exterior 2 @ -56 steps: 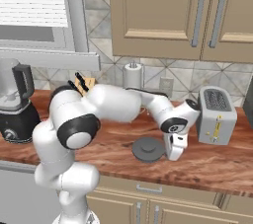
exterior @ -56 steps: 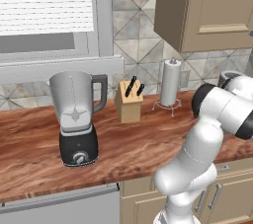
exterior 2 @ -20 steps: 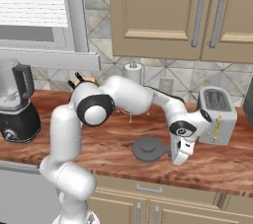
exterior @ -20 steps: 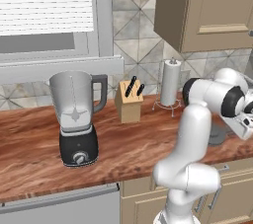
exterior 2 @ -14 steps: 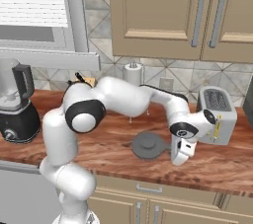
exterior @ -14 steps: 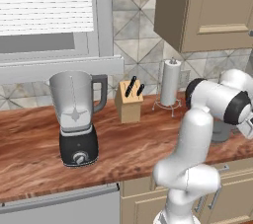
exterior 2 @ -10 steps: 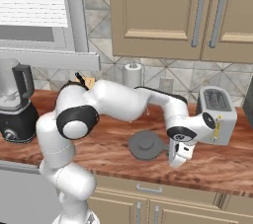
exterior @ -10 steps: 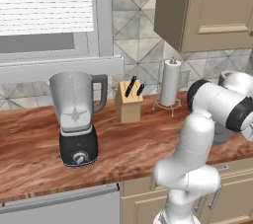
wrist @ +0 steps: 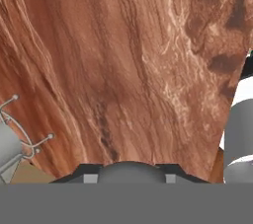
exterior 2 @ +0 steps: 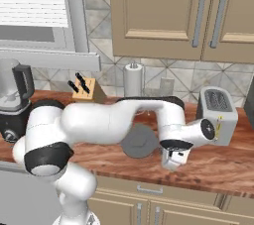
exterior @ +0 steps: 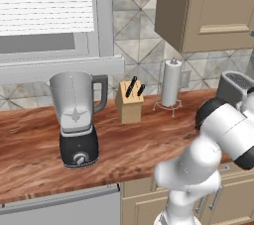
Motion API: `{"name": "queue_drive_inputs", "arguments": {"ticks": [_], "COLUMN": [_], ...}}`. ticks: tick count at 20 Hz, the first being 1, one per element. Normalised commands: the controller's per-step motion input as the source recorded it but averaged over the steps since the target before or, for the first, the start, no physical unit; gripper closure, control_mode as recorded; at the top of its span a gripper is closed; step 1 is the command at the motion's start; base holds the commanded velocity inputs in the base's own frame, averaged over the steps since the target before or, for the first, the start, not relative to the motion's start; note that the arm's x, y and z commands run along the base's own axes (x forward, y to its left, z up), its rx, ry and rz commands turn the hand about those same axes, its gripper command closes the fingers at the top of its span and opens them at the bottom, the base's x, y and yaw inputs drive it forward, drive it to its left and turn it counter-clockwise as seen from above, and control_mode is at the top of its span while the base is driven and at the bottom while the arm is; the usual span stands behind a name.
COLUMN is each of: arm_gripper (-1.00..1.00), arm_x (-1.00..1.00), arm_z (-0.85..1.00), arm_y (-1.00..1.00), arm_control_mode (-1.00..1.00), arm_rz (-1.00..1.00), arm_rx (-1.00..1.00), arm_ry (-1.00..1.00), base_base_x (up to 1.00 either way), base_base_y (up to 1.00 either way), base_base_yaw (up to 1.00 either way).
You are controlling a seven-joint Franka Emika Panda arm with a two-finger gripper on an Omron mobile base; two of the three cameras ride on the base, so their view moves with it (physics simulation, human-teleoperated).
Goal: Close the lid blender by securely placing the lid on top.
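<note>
- Meanwhile, far to the left, the blender (exterior: 76, 120) is standing exactly where it stood across the earlier pictures, on the wooden tabletop (exterior: 144, 142) under the window, its jar open at the top with no cover on it.
- Just right of it, the knife block (exterior: 130, 104) and the paper towel holder (exterior: 170, 84) are also sitting unchanged against the tiled wall.
- Moving right along the tabletop, the lid (exterior 2: 140, 141) is tilted in the gripper, off the wood, well apart from the blender and a little left of the toaster (exterior 2: 219, 115); it has been lifted and has moved left and back over the last few seconds.
- The arm is what is changing: the elbow has swung down and forward, so the big white link is now crossing in front of the lid's left side.
- Further right, the gripper (exterior 2: 173, 158) is hanging low just beside the lid's right edge, holding it.
- Whether its fingers are spread or pressed together, I cannot tell; the lid is held between them.
- Judging from this, the pick-up is done and the lid is being carried: the hand is looking down at bare wood, and needs to carry the lid left to the jar.
</note>
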Motion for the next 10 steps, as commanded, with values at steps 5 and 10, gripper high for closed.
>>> {"name": "queue_drive_inputs", "arguments": {"ticks": [5, 10], "arm_gripper": [1.00, 1.00], "arm_x": [-0.08, -0.02], "arm_z": [0.98, 0.77], "arm_y": [0.66, 0.91], "arm_control_mode": [-1.00, -1.00], "arm_rz": [-0.11, -0.15], "arm_rx": [0.00, 0.00], "arm_ry": [-0.01, 0.00], "base_base_x": [0.00, 0.00], "base_base_y": [0.00, 0.00], "base_base_yaw": [0.00, 0.00]}}
